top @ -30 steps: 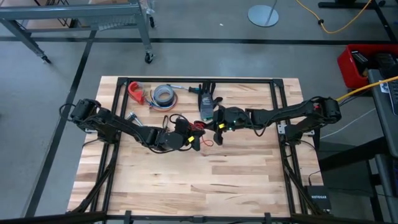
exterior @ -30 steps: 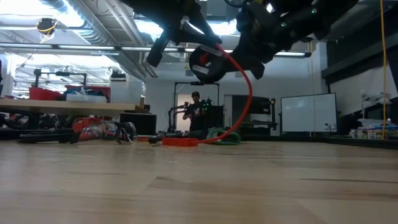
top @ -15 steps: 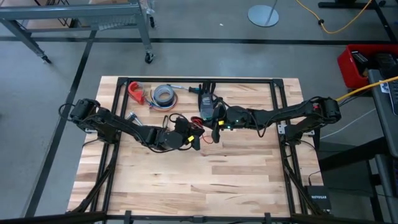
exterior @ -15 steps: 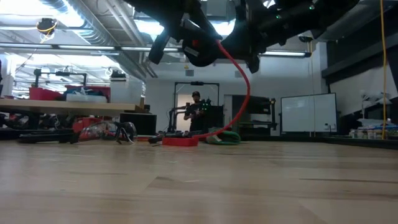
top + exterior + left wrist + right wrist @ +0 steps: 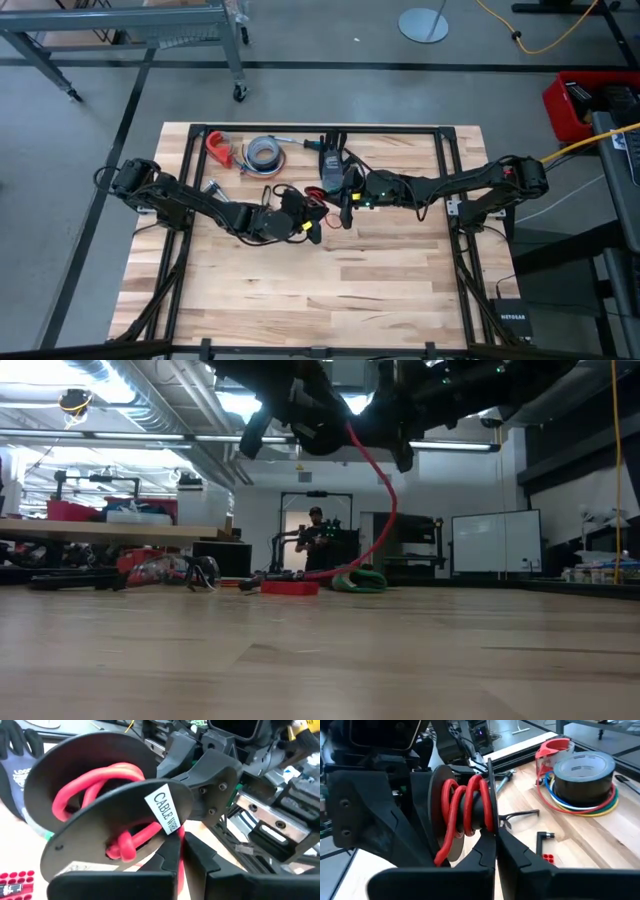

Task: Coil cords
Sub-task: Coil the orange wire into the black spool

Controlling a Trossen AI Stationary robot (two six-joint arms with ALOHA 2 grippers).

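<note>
A black spool (image 5: 100, 795) with a red cord (image 5: 95, 782) wound on its core hangs in the air over the middle of the table, between my two grippers. My left gripper (image 5: 179, 851) comes from the table's left and is shut on the red cord. My right gripper (image 5: 495, 836) comes from the right and is shut on the spool. In the low view the free stretch of the red cord (image 5: 388, 510) hangs in a curve below the spool (image 5: 320, 422), and its end lies on the table far back. My left gripper pinches the red cord between its two fingers, which come nearly level from the table's left. The spool is clear of the table, its axis lying roughly level. My right gripper pinches the rim of one flange (image 5: 490, 822) between its two fingers, nearly level from the table's right. The red coils (image 5: 470, 802) lie just beyond the fingertips. The spool hangs clear of the table.
Far left on the table are a grey tape roll (image 5: 264, 152) ringed by coloured cables and a red clamp (image 5: 218, 148). A glove (image 5: 332, 172) lies far centre, behind the grippers. A hex key (image 5: 545, 837) and safety glasses (image 5: 520, 815) lie near the spool.
The spool has risen a little in the low view and has turned between the grippers. My right gripper has tipped upward. The hanging stretch of red cord has been drawn up and swung a little toward the table's left.
</note>
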